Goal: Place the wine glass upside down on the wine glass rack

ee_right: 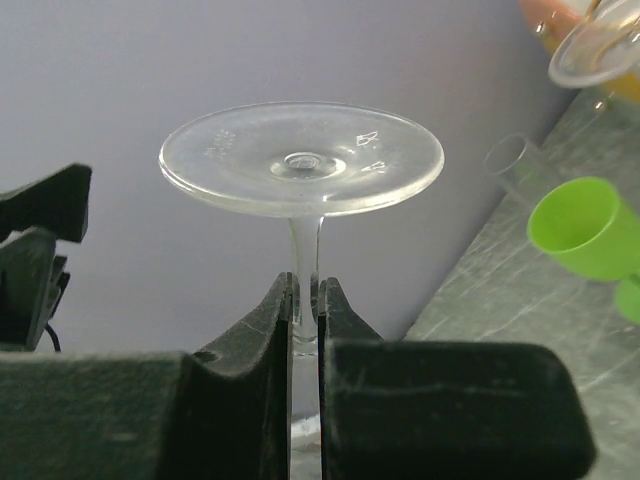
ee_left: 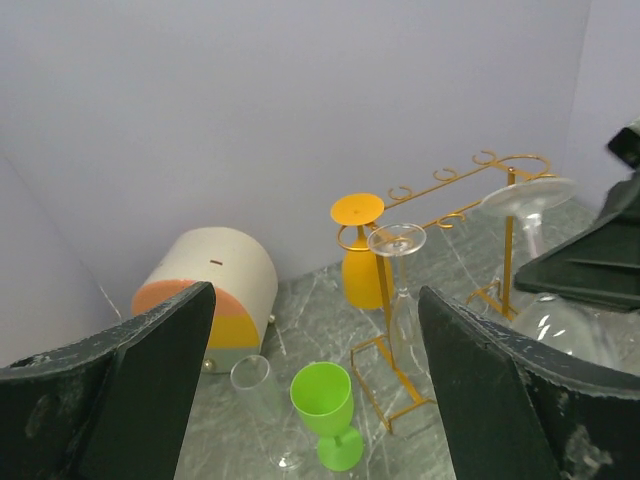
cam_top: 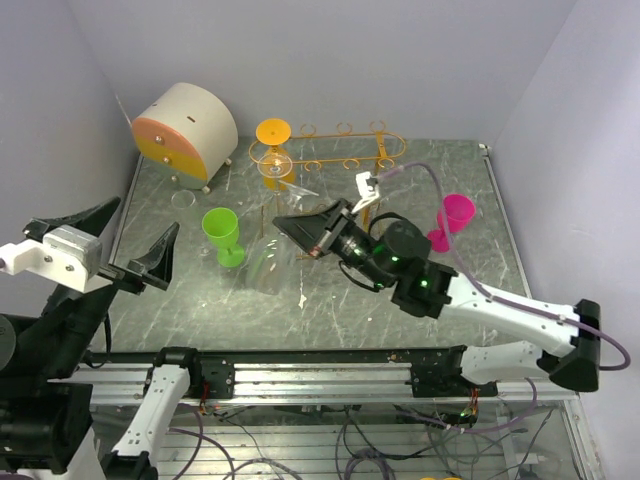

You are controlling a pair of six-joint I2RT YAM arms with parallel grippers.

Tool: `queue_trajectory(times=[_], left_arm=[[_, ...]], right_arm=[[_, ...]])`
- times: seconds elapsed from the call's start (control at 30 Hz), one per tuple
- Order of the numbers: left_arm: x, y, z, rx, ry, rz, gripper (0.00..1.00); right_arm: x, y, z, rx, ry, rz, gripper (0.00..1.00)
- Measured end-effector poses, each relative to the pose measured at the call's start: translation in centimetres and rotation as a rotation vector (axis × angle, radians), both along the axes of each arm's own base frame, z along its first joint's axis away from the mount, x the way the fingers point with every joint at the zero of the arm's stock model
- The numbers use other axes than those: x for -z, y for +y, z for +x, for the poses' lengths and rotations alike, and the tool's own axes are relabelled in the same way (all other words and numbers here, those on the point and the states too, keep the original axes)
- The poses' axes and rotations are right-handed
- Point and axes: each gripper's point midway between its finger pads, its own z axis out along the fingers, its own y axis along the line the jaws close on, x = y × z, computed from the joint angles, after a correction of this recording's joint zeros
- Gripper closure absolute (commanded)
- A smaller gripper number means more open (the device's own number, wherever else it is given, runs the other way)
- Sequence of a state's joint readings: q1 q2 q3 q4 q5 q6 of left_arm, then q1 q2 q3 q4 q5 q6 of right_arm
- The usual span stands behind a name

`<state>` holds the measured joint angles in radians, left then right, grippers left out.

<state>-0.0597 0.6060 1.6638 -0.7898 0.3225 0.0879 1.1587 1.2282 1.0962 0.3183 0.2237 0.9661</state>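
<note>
The clear wine glass (ee_right: 300,160) is held foot-up and bowl-down. It sits in front of the wine glass rack (cam_top: 335,150), on the side nearer the arm bases, and is not yet touching it. The right end effector (ee_right: 305,300) is clamped on the stem just beneath the foot. That grip leaves the wide foot free above the fingers (ee_right: 260,330) — sensible, since the foot must catch on the rack's top rail while the bowl hangs below. The bowl's rim is carried well above the desk (cam_top: 400,300).

At one end of the rack an orange glass (cam_top: 273,132) and another clear glass (ee_left: 397,240) seem to hang inverted, feet on the rail. The remaining loops look unoccupied, so the next move is probably to bring the foot to rail height and feed the stem in. Thin stem and thin wire leave little margin.

A green glass (cam_top: 222,232) stands upright off the rack's left end, and a pink one (cam_top: 455,215) stands off the end away from the orange glass. A round cream-and-orange box (cam_top: 185,130) sits beside the orange-glass end. The left end effector (cam_top: 145,217) hangs well apart from the rack, jaws spread wide and holding nothing — out of the carrying arm's path.
</note>
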Motion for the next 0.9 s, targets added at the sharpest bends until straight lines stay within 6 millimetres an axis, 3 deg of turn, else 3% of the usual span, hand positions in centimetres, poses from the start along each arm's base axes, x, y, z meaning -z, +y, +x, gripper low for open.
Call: queue_trajectory(times=[0.3, 0.43, 0.67, 0.8, 0.9], left_arm=[[2.2, 0.4, 1.1, -0.054, 0.058, -0.035, 0.08], [3.2, -0.7, 2.5, 0.013, 0.117, -0.02, 0.09], [5.6, -2.3, 6.8, 0.13, 0.287, 0.015, 0.11], [6.1, -2.1, 9.2, 0.136, 0.358, 0.061, 0.12], [5.9, -1.3, 10.8, 0.097, 0.386, 0.094, 0.16]], right_arm=[[-2.1, -7.3, -1.7, 0.095, -0.332, -0.152, 1.0], [-1.9, -10.3, -1.6, 0.167, -0.45, -0.277, 1.0], [3.1, -13.4, 1.1, 0.308, -0.57, -0.64, 1.0], [6.7, -15.4, 2.6, 0.382, -0.631, -0.841, 1.0], [7.6, -17.1, 4.0, 0.454, -0.66, -0.954, 1.0]])
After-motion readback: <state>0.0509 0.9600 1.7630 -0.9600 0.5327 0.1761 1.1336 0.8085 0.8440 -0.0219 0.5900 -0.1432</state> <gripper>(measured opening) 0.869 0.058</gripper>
